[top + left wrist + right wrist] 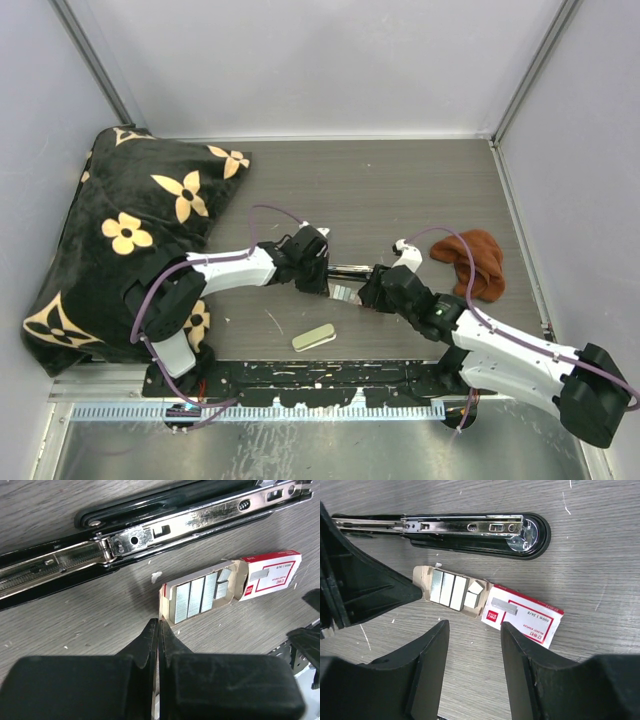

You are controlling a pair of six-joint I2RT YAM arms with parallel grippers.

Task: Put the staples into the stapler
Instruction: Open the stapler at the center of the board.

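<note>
The stapler (150, 532) (470, 527) lies opened flat on the table, its chrome staple channel facing up. Beside it, the red-and-white box sleeve (272, 575) (525, 617) has its cardboard tray (418, 574) slid out. The tray holds silvery staples (197, 595) (447, 587) in several strips. My left gripper (159, 622) (325, 275) is shut, its tips pinching the tray's end wall. My right gripper (474, 626) (370, 293) hangs open just above the table on the near side of the box, with nothing between its fingers.
A cream-green oblong (313, 337) lies near the table's front edge. A brown cloth (475, 260) sits at the right. A black cushion with tan flowers (130, 240) fills the left side. Walls close in the back and both sides.
</note>
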